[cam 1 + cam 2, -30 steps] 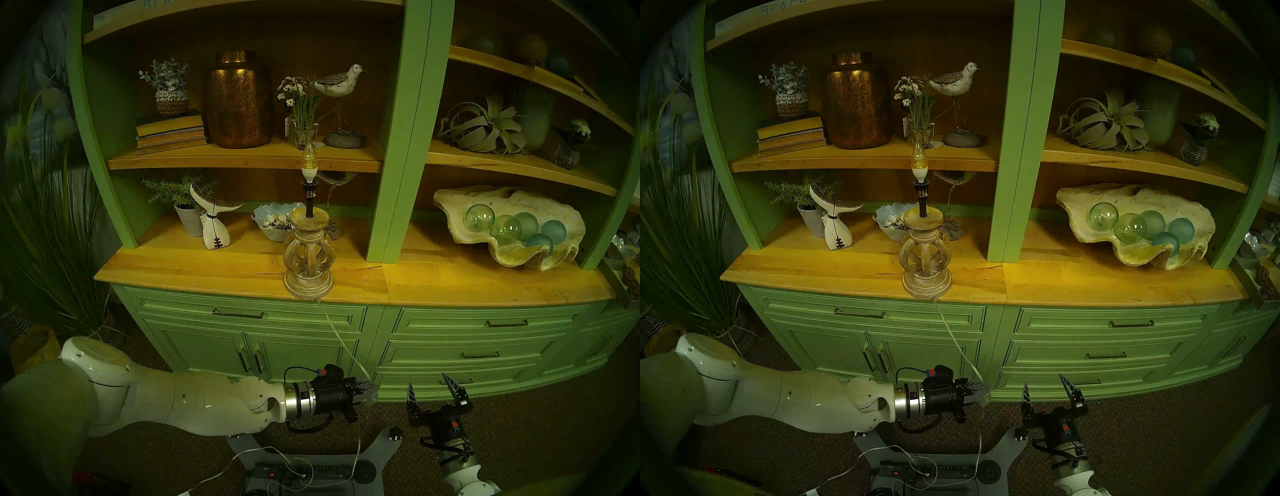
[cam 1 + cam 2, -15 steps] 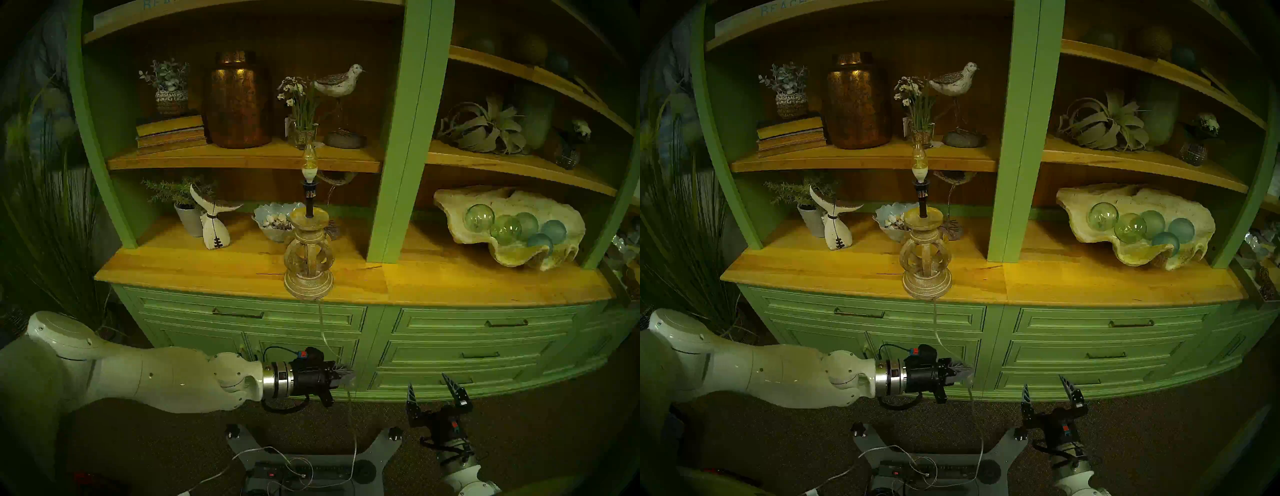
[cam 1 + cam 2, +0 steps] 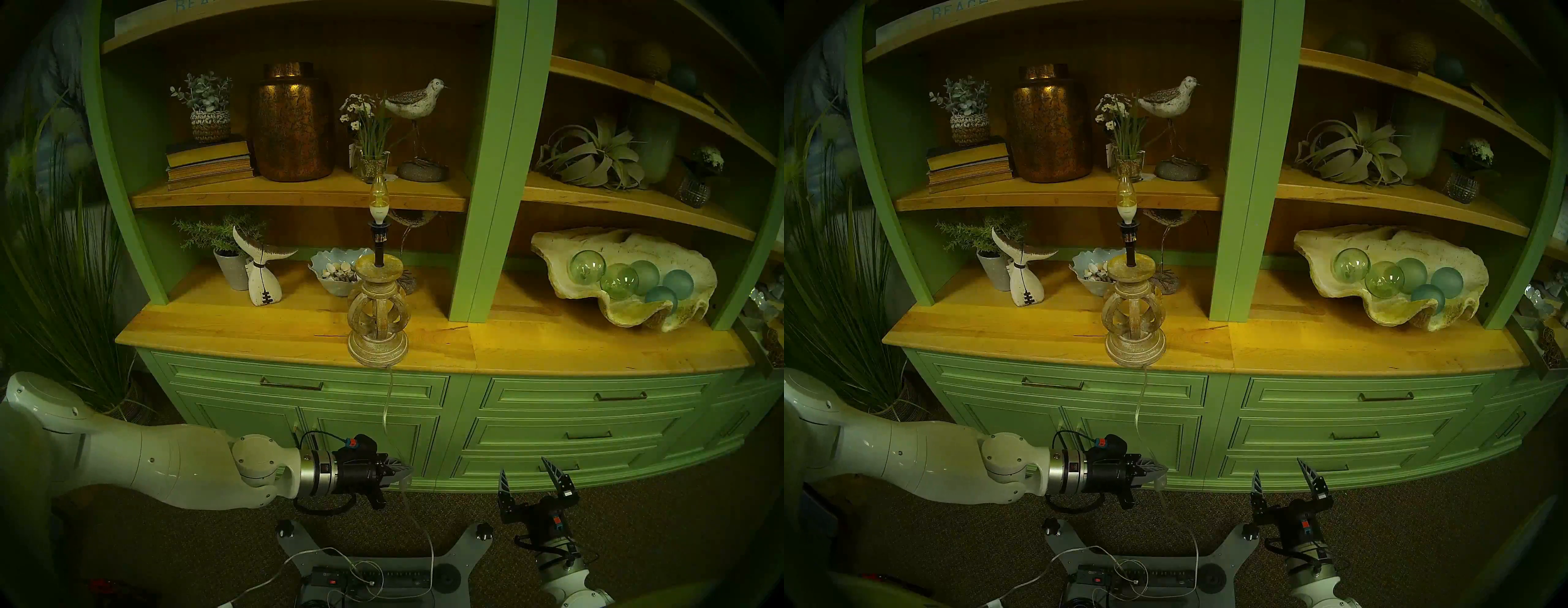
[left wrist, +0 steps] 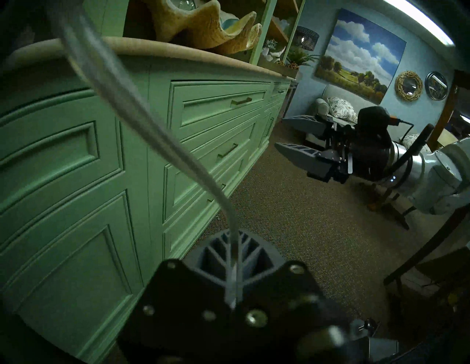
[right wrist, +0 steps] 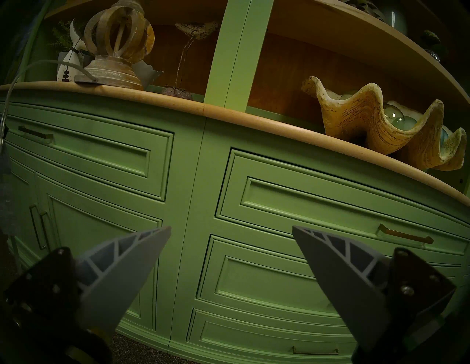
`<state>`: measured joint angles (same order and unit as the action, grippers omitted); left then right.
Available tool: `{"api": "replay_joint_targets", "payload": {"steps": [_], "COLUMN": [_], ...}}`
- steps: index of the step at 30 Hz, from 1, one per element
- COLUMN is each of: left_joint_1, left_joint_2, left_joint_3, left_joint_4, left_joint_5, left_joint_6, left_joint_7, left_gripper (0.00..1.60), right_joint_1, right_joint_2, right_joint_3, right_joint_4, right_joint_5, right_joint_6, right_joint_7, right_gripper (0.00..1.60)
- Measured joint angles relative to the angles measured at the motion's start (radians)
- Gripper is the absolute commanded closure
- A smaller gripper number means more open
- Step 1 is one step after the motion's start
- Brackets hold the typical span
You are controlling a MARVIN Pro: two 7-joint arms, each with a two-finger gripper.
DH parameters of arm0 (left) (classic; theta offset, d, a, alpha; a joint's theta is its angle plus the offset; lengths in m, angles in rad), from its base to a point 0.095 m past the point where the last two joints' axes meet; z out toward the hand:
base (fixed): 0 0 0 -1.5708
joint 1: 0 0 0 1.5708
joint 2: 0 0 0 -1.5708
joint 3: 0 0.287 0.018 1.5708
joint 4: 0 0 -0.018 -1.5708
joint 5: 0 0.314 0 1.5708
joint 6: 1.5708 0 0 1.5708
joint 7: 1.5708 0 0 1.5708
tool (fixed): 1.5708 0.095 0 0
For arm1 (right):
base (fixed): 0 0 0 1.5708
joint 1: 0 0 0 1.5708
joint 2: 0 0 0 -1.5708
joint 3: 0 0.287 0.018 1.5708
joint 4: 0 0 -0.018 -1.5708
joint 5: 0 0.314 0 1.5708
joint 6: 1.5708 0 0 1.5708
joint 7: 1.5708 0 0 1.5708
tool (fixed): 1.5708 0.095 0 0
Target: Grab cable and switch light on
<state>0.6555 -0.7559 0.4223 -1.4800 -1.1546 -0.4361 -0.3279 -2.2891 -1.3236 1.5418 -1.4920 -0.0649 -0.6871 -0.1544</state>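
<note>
Head views: the left gripper point(image 3: 401, 471), at 6 o'clock below the lamp point(image 3: 377, 327), pinches the cord point(image 3: 387, 407), seemingly presenting its switch; the bulb point(image 3: 379, 197) looks unlit. Left wrist: the clear, limp cord point(image 4: 162, 137) runs from pressed-together jaws toward 11 o'clock. Right wrist: the right gripper point(image 5: 231, 233) waits, jaws spread.

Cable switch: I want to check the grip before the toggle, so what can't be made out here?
- Switch block: head views, hidden behind the shut left gripper; too small.
- Cable: left wrist view, blurred close up; its held part hidden between the fingers.
- Cable's plug end: lost among floor wires.
</note>
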Motion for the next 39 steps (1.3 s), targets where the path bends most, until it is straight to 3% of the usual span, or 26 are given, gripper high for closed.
{"api": "replay_joint_targets", "payload": {"steps": [19,39], "left_joint_1": [0.007,0.005], "left_joint_2": [0.107,0.107], "left_joint_3": [-0.002,-0.013], "left_joint_4": [-0.096,-0.125], "left_joint_5": [0.099,0.14], "left_joint_6": [-0.089,-0.12], "left_joint_7": [0.147,0.157], "left_gripper": [1.6,1.6], "right_joint_1": [0.0,0.0], "right_joint_2": [0.0,0.0], "right_joint_3": [0.0,0.0], "right_joint_4": [-0.001,-0.002], "right_joint_5": [0.0,0.0], "right_joint_6": [0.0,0.0], "right_joint_7": [0.0,0.0], "right_gripper": [0.0,0.0]}}
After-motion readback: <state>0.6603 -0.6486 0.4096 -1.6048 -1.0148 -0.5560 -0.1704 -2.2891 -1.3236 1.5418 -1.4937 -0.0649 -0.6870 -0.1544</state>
